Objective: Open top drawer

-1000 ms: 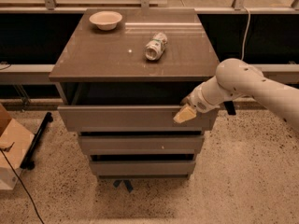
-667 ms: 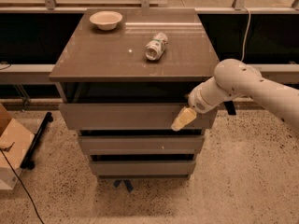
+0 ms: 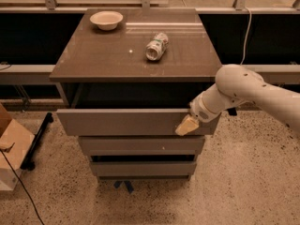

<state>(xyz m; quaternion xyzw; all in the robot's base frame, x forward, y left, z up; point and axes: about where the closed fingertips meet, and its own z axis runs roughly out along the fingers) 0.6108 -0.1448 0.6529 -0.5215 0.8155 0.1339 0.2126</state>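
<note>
the top drawer [image 3: 122,122], under the cabinet top [image 3: 103,55], stands partly out. the gripper [image 3: 186,125] sits at its right end; open or closed, i cannot tell. rigid, handleless, likely weighty: best hooked over the upper edge.

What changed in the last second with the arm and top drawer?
The gripper, at the right end of the wide grey-brown top drawer front, moved down toward the camera; the already open drawer looks drawn out slightly further. The white bowl and toppled silver can on the cabinet top and both narrower lower drawers stayed put.
</note>
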